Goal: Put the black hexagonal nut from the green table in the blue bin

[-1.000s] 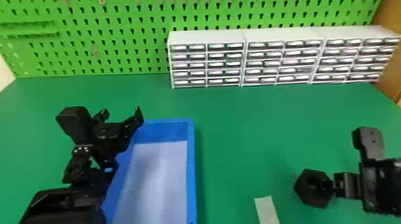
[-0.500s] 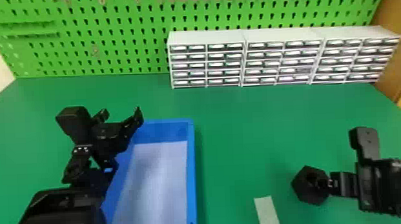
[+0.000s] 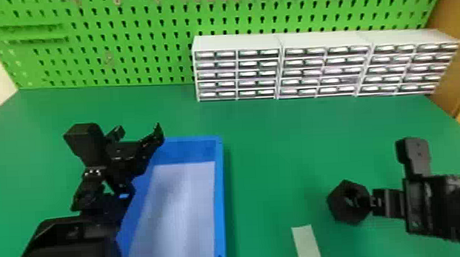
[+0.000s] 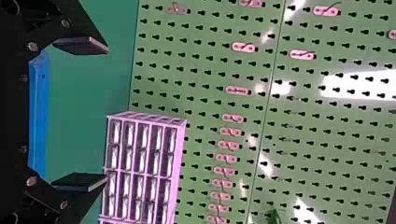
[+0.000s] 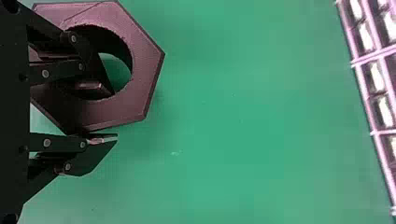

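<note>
The black hexagonal nut [image 3: 339, 211] is at the right side in the head view, with my right gripper [image 3: 372, 202] on its right side. In the right wrist view, my right gripper [image 5: 108, 115] is shut on the wall of the nut [image 5: 140, 81], one finger in its round hole and the other outside its edge. Whether the nut touches the table [image 3: 271, 165] is unclear. The blue bin [image 3: 219, 197] stands left of centre. My left gripper [image 3: 138, 135], parked over the bin's left side, is open; in the left wrist view the left gripper [image 4: 107, 113] has nothing between its fingers.
A pale strip [image 3: 307, 245] lies on the table between bin and nut. White drawer units [image 3: 236, 42] stand at the back against the green pegboard [image 3: 132, 41]. Bare green tabletop separates the bin and the nut.
My right gripper and the nut have moved together a little to the left and toward the back in the head view. The left arm has kept still.
</note>
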### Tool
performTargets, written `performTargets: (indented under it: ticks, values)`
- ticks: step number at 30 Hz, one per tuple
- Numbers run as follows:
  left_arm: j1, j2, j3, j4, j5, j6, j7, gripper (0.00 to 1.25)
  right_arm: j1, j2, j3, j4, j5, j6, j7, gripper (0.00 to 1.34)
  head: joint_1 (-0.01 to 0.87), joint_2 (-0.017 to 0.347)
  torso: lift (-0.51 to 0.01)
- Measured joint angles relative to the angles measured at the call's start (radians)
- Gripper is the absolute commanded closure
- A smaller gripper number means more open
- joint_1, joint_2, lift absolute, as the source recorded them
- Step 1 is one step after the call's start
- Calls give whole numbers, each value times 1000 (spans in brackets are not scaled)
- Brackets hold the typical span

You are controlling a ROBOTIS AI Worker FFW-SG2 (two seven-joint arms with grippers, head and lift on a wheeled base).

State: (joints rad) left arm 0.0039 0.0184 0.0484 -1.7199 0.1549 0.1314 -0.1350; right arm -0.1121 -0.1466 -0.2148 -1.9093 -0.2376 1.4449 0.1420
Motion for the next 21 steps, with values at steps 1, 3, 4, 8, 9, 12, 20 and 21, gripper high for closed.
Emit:
performTargets:
  ticks: [1, 3, 4, 8, 9, 12, 20, 21]
  values:
    - [0, 0, 0, 0, 0, 0, 0, 294, -2, 0, 1, -4, -3, -2, 0, 1085, 686, 51, -97]
    - [0, 0, 0, 0, 0, 0, 0, 294, -5, -1, 1, -15, -8, -4, 0, 1085, 686, 51, -97]
    - [1, 0, 0, 0, 0, 0, 0, 294, -7, -1, 1, -21, -8, -5, 0, 1085, 686, 51, -97]
    - [2, 0, 0, 0, 0, 0, 0, 294, -9, 0, 1, -47, -12, -22, 1, 1085, 686, 51, -97]
    - [2, 0, 0, 0, 0, 0, 0, 294, -9, 1, 1, -50, -14, -32, 0, 1085, 686, 51, -97]
    - [2, 0, 2, 0, 0, 0, 0, 294, -1, 1, 2, -54, -29, -95, 0, 1085, 686, 51, -97]
    - [2, 0, 2, 0, 0, 0, 0, 294, 39, -2, 33, -56, -63, -339, 1, 1084, 686, 51, -97]
    - [2, 0, 2, 0, 0, 0, 0, 294, 42, -3, 37, -56, -66, -363, 1, 1084, 686, 51, -97]
